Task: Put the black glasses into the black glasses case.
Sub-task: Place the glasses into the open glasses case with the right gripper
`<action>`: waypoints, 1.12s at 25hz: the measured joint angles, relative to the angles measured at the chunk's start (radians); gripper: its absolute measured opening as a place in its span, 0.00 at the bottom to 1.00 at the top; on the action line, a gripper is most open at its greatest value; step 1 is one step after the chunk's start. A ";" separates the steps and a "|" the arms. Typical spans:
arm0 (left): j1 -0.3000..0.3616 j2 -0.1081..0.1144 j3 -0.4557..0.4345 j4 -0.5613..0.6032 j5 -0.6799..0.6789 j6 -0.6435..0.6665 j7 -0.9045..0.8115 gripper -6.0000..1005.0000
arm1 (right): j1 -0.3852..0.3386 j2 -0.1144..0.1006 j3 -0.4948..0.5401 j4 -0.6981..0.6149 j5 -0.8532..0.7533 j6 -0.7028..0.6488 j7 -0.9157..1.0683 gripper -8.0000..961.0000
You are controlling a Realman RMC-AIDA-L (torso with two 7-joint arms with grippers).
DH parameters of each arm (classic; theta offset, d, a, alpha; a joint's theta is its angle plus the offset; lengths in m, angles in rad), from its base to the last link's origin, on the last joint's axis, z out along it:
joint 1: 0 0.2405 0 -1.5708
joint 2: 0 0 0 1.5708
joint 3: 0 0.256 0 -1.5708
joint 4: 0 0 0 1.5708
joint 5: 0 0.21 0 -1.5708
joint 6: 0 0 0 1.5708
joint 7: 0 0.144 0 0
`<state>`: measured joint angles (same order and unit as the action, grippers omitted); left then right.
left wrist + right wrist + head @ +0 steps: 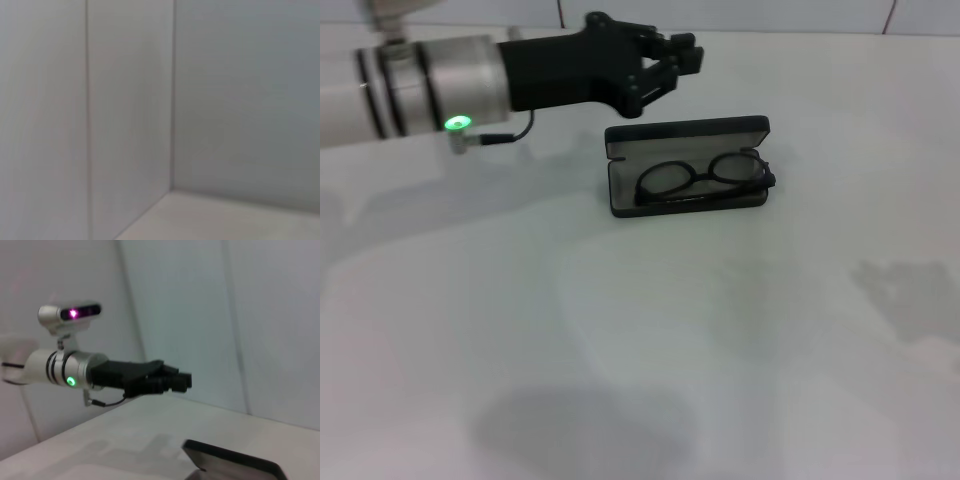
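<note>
The black glasses case [617, 188] lies open on the white table, its lid raised at the far side and its light grey lining showing. The black glasses [703, 176] lie folded inside it, lenses up. My left gripper [686, 58] hovers above the table just behind and left of the case, apart from it, its fingers together and empty. The right wrist view shows the left gripper [184, 381] in the air above the case's lid [235, 460]. My right gripper is out of view.
The white table [650, 340] spreads wide around the case. A tiled wall [770, 14] runs along its far edge. The left wrist view shows only the wall corner [172, 150].
</note>
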<state>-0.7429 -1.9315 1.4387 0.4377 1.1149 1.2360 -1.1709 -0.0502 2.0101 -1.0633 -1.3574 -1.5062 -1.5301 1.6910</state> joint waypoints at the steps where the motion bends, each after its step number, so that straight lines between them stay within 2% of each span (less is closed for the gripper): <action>1: -0.010 -0.010 0.000 0.009 0.037 -0.050 -0.012 0.09 | -0.004 0.001 0.025 0.027 0.001 -0.016 -0.007 0.11; 5: -0.033 -0.062 0.000 0.031 0.124 -0.198 -0.015 0.13 | -0.002 0.001 0.101 0.138 0.012 -0.063 -0.055 0.11; 9: -0.043 -0.096 0.000 0.038 0.179 -0.296 -0.019 0.16 | 0.015 0.001 0.136 0.224 0.017 -0.085 -0.094 0.11; 18: -0.044 -0.118 0.000 0.033 0.212 -0.364 -0.023 0.16 | 0.058 0.000 0.141 0.302 0.017 -0.067 -0.147 0.11; 21: -0.027 -0.121 0.000 0.063 0.199 -0.321 -0.023 0.16 | 0.085 0.000 0.124 0.304 0.008 -0.014 -0.169 0.11; 24: 0.010 -0.132 -0.001 0.135 0.144 -0.219 -0.019 0.16 | 0.121 -0.001 0.087 0.289 -0.010 0.078 -0.195 0.11; 26: 0.036 -0.137 -0.001 0.167 0.121 -0.174 -0.017 0.16 | 0.175 0.000 0.038 0.283 -0.057 0.181 -0.199 0.11; 27: 0.064 -0.139 -0.001 0.204 0.096 -0.131 -0.015 0.16 | 0.202 0.000 0.011 0.283 -0.077 0.227 -0.199 0.11; 28: 0.187 -0.141 -0.013 0.311 0.022 0.026 -0.012 0.16 | 0.226 0.000 -0.020 0.287 -0.097 0.280 -0.198 0.11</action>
<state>-0.5559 -2.0722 1.4259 0.7488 1.1365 1.2624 -1.1834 0.1761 2.0104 -1.0837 -1.0709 -1.6030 -1.2506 1.4927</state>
